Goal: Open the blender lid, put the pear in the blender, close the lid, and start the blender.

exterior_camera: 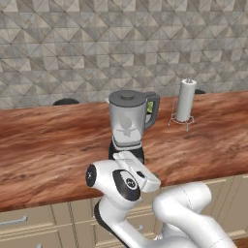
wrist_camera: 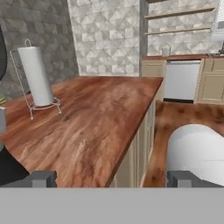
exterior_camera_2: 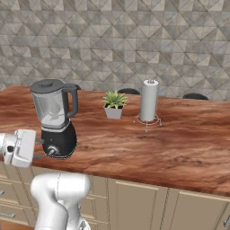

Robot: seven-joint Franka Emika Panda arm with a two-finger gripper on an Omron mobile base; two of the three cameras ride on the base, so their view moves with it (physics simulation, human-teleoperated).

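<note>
Blender (exterior_camera: 128, 127) position: upright on the wooden surface (exterior_camera: 48, 145), near its front edge. The clear grey-tinted jar sits on the squat black base, and the dark side handle faces right in both base views. The round silver knob shows on the front of the base in the right base view.

Blender lid (exterior_camera: 127, 96) position: seated flat on the jar rim, covering it fully, with the small raised centre cap on top.

Pear: a small pale shape shows through the jar wall in the left base view; it is too indistinct to identify.

Hand (wrist_camera: 111, 179) state: fully open, fingertips (wrist_camera: 41, 178) wide apart, nothing between them and nothing held. In the left base view the white wrist housing sits in front of the blender base, on the near side of it and low, overlapping the lower part of the base in that view. In the right base view the wrist block lies just to the left of the black base, at about knob height and below the lid. Contact between hand and blender cannot be determined.

Hand view: the camera looks along the surface past the blender, whose dark base appears at the left edge.

Other items: a paper-towel roll (exterior_camera_2: 149, 100) on a wire stand, farther back to the right of the blender. A small potted plant (exterior_camera_2: 114, 104) stands between the two.
</note>
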